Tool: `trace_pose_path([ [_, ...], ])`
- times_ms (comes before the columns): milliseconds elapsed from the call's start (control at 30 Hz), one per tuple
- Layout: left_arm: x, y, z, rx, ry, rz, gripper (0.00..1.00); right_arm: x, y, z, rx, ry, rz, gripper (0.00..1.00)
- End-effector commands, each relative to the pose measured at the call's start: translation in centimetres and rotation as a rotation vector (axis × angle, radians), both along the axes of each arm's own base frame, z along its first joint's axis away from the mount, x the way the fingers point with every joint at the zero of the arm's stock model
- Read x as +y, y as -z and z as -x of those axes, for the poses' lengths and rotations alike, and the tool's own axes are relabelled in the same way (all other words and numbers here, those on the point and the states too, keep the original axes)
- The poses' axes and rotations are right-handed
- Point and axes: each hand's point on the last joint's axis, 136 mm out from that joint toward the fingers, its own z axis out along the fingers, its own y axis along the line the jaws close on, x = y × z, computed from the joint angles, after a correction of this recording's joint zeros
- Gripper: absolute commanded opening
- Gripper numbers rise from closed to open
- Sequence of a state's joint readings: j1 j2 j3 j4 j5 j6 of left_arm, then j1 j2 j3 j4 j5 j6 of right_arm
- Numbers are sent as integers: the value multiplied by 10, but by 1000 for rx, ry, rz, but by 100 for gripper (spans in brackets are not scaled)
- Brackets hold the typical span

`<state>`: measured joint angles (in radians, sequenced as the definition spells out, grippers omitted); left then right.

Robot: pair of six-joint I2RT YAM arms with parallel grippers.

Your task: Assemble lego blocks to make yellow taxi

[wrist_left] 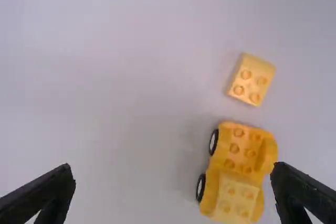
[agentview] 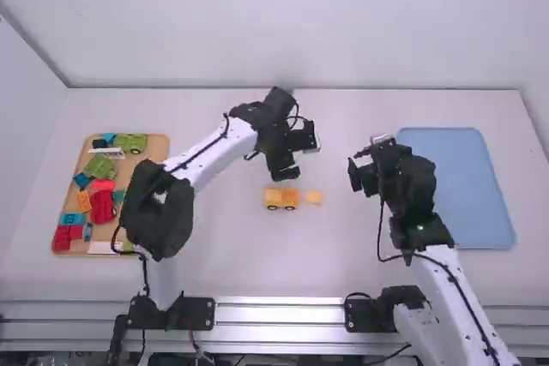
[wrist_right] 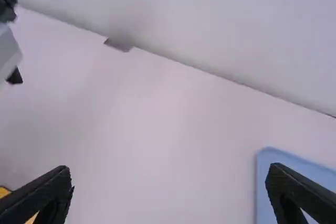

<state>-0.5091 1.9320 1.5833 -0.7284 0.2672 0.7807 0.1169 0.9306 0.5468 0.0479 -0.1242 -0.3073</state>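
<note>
left gripper point(agentview: 304, 160) spread wide, empty, yellow car point(wrist_left: 242, 148) on its base side, yellow block point(wrist_left: 251, 80) near car (studs up), right gripper point(agentview: 363, 160) also spread wide, empty, blue tray point(agentview: 455, 186) to its right

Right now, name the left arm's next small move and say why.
I'd lower the left tool toward the car's left end. That tool is open and holds nothing, and the loose block lies beside the car. The car carries a mounted block at one end, with bare studs next to it, where the loose one probably belongs.
</note>
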Motion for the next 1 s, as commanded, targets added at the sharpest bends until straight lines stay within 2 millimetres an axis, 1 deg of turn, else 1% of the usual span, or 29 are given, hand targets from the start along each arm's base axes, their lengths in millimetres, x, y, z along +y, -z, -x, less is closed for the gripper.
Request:
trace_pose_path([
  [0,9,-17,12,-19,23,49,99,19,-3,-8,14,-146,53,98],
  [33,16,-23,16,-33,12,82,99,29,7,-11,54,-226,85,98],
  [167,29,-31,28,-60,9,173,99,42,20,-18,95,-332,113,98],
  [233,34,-35,38,-84,44,257,99,53,29,-18,102,-423,123,98],
  [300,38,-36,52,-100,85,368,99,69,41,-12,110,-559,110,98],
  [333,39,-35,54,-106,88,397,99,74,45,-9,112,-601,104,98],
  [433,42,-29,62,-133,110,522,99,91,68,8,132,-785,92,98],
  [467,42,-28,63,-136,114,540,99,93,70,10,132,-802,91,98],
  [533,42,-24,68,-135,124,613,99,99,84,16,142,-878,76,98],
  [600,44,-22,70,-131,128,647,99,101,95,19,157,-910,66,98],
  [633,45,-21,70,-130,133,663,99,102,101,19,166,-923,63,98],
  [667,47,-18,69,-126,142,687,99,104,111,22,186,-944,53,99],
  [700,47,-18,69,-126,144,691,99,104,114,22,190,-949,53,98],
  [800,52,-14,67,-114,145,709,99,104,137,25,212,-993,68,100],
  [833,52,-14,67,-114,145,709,99,104,137,25,212,-993,68,100],
  [933,50,-8,64,-112,149,711,99,108,153,22,205,-1014,30,99],
  [967,50,-7,64,-112,149,710,99,108,154,21,202,-1018,19,99],
])
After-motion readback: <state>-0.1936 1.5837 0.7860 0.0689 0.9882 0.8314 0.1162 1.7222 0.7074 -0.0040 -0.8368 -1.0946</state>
